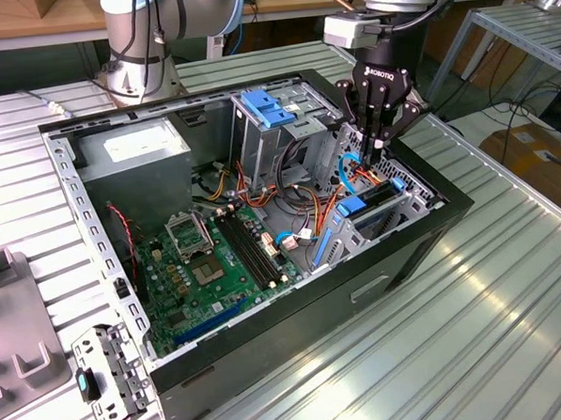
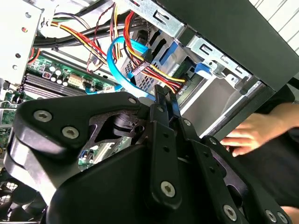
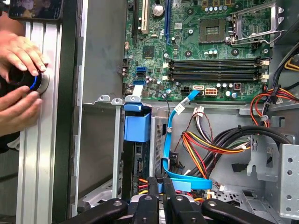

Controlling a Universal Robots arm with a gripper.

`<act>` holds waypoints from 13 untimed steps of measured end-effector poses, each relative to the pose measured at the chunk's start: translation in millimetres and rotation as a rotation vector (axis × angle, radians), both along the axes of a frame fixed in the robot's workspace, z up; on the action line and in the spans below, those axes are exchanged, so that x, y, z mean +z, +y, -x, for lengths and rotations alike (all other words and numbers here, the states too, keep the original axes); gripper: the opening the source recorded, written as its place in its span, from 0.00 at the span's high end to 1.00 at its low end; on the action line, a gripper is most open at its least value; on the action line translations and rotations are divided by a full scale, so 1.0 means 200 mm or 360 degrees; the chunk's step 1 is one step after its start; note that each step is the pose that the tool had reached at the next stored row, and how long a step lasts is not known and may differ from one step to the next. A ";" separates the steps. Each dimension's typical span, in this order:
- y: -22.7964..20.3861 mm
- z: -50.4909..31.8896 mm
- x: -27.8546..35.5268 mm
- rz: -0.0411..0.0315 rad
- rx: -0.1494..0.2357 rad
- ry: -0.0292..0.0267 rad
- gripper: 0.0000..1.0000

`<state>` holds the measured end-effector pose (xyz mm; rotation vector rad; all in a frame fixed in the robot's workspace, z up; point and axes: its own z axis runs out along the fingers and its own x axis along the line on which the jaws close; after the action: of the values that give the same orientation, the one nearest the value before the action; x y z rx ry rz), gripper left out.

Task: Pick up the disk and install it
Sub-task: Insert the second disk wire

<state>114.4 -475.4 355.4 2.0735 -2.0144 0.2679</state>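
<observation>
The disk [image 1: 372,201] sits in the lower drive bay at the front of the open computer case [image 1: 295,313], its blue end handle [image 3: 137,127] facing the motherboard. My gripper [image 1: 377,154] hangs just above the bay, over the disk's rear end. Its fingers [image 3: 159,185] are almost shut, tips close together beside the blue data cable [image 3: 174,140] and the red-yellow power wires [image 2: 154,74]. A cable seems to be held between them. In the second wrist view the fingertips [image 2: 164,98] point at the cable plug behind the bay.
A grey power supply [image 1: 136,147] and the green motherboard [image 1: 217,260] fill the case. An upper drive cage with a blue clip [image 1: 270,107] stands beside the gripper. A person's hands [image 3: 18,56] hold a black knob outside the case wall. A metal bracket [image 1: 106,374] lies on the table.
</observation>
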 end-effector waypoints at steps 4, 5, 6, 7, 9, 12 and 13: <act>0.000 0.000 0.000 0.0000 0.0000 0.00000 0.84; -0.002 0.000 0.000 0.0000 0.0000 0.00000 0.84; -0.007 0.000 0.000 0.0000 0.0000 0.00000 0.84; -0.012 0.000 0.000 0.0000 0.0000 0.00000 0.84; -0.026 0.001 -0.001 0.0000 0.0001 0.00000 0.84; -0.034 0.008 -0.002 -0.0001 0.0009 -0.00001 0.84; -0.037 0.016 -0.002 -0.0002 0.0016 -0.00005 0.84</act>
<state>111.3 -482.8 355.0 2.0847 -2.0056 0.2687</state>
